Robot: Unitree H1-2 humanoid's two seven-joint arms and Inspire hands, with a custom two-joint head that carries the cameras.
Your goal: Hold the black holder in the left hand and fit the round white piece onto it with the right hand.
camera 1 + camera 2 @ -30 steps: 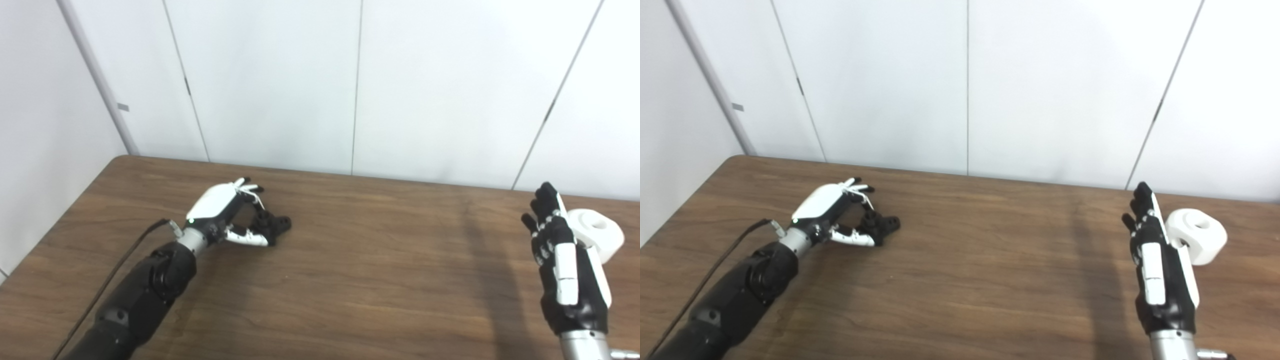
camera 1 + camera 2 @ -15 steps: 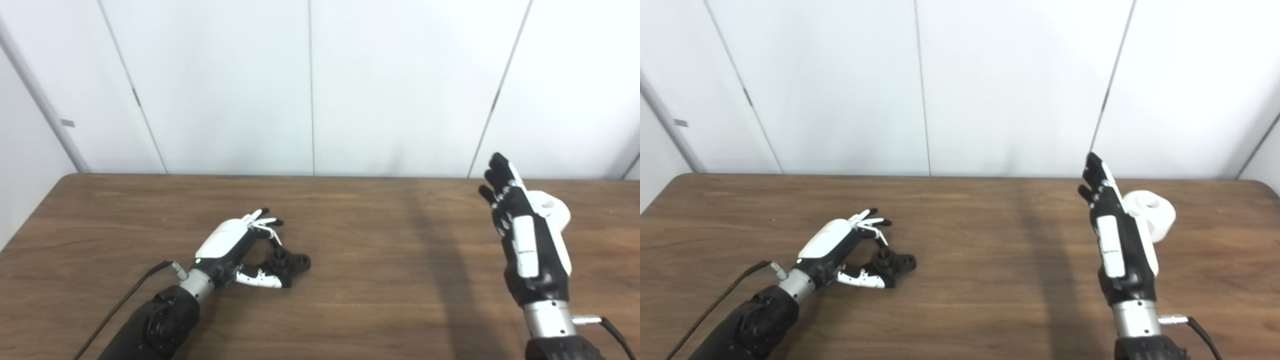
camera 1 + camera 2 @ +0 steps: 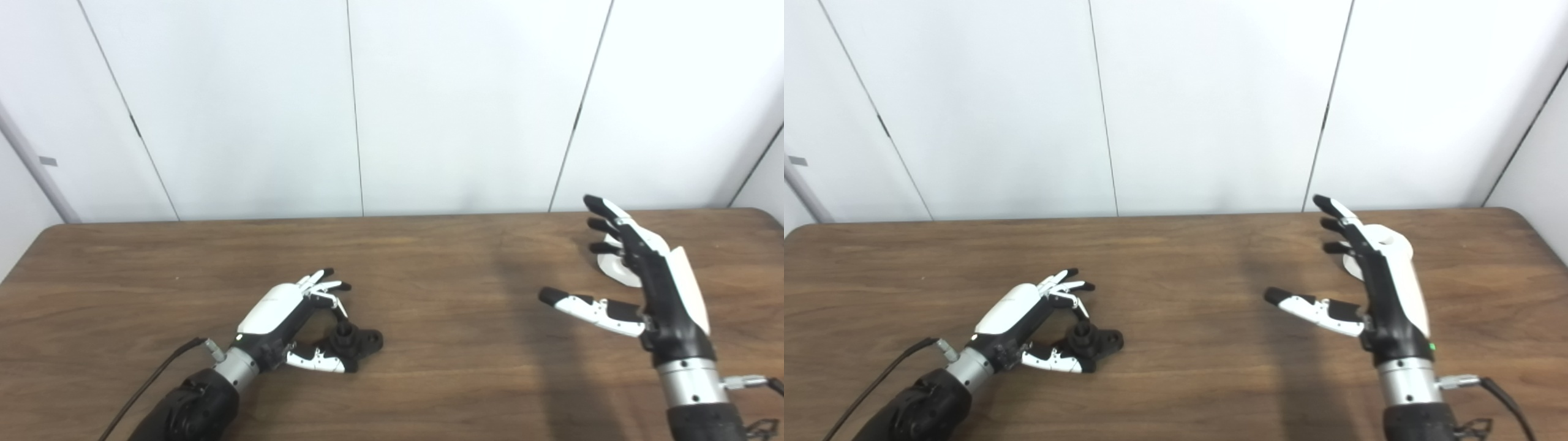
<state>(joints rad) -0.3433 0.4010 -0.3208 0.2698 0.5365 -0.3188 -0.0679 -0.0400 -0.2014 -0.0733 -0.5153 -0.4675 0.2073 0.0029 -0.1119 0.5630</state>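
A brown wood-grain surface (image 3: 429, 380) with rounded corners runs up to plain white wall panels (image 3: 465, 104) split by thin dark seams. The black holder (image 3: 355, 340) is a small, knobbly matte piece with a short upright post and a flat lobed base, lying on the surface left of centre. The left hand (image 3: 288, 318), white-shelled over dark mechanics, arches over it: its fingers (image 3: 324, 285) curl above the post and the thumb lies along the near side of the base, loosely around it with a gap showing, so whether it grips or only touches cannot be told. The round white piece (image 3: 1387, 245) is a smooth, thick ring sitting near the far right edge, mostly hidden behind the right hand (image 3: 655, 288). That hand hovers with palm turned inward, fingers spread wide and thumb stretched out to the left, holding nothing. Between the two hands lies a broad bare stretch of wood
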